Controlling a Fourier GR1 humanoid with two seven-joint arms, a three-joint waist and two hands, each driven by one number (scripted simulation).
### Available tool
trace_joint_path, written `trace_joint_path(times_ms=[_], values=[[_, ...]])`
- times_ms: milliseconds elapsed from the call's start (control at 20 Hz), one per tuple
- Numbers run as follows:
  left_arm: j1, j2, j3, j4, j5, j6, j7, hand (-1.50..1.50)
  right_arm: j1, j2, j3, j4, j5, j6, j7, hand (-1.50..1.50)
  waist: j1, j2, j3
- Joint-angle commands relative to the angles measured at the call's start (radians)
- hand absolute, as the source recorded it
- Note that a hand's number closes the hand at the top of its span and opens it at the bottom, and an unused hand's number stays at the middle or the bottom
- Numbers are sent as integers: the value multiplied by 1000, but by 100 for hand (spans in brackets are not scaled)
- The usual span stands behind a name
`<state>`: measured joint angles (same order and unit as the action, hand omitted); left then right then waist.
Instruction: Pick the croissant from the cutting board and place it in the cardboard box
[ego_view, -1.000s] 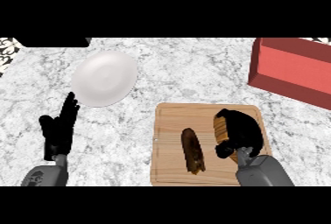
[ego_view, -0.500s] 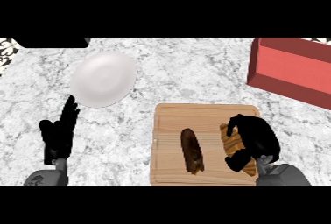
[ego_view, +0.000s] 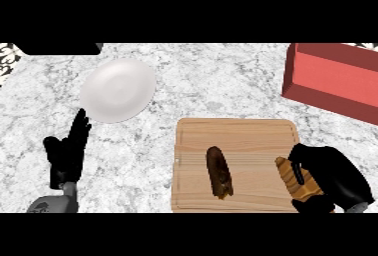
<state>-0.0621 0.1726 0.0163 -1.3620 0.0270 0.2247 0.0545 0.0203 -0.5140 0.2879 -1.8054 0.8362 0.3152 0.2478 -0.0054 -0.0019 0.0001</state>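
At the lower left of the frame the left hand (ego_view: 65, 159) rested over the marble tabletop (ego_view: 221, 85), fingers straight and pointing up, holding nothing. Just above and to its right lay a white plate (ego_view: 118, 90), apart from the hand. A dark object (ego_view: 57, 48) was cut off at the upper left edge, and what it was could not be made out.

Right of centre, at the lower part of the frame, sat the wooden cutting board (ego_view: 236, 135). A dark brown elongated item (ego_view: 218, 171) lay near its middle, untouched. At the board's right edge lay the croissant (ego_view: 294, 180), golden brown and ridged, set lengthwise. The right hand (ego_view: 328, 175) was curled round it from the right side, fingers over the top and thumb low near the frame's bottom edge; the hand hid much of the pastry, so whether it was lifted or lay on the board could not be told.

The croissant would likely be light, soft and flaky, easy to crush or tear, so a hold across its thick middle, rather than at a tapered end, looked the safer choice.

At the upper right stood the cardboard box (ego_view: 332, 80), reddish, cut off by the frame's right edge, well apart from the board. Its opening was hard to make out.
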Motion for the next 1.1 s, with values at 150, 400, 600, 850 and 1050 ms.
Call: trace_joint_path(times_ms=[150, 400, 600, 850, 1050], values=[[-12, 13, 35, 43, 11, -26, -30, 0, 110, -87, -134, -284, -63, 21, -77, 150, -7, -1, -1], [16, 28, 43, 10, 25, -44, -12, 0, 113, -94, -325, -513, -244, 122, 0, 150, -13, -5, -1], [-30, 14, 29, 11, -2, -18, 6, 0, 16, -120, -547, -556, -443, 215, 76, 150, -9, -2, -1], [10, 5, 34, -3, -10, -14, -17, 0, -73, -180, -731, -472, -537, 280, 95, 150, 0, -1, 0], [-17, -29, 9, 87, -27, -32, -74, 0, -290, -234, -652, -252, -452, 242, 104, 150, 16, 5, -1]])
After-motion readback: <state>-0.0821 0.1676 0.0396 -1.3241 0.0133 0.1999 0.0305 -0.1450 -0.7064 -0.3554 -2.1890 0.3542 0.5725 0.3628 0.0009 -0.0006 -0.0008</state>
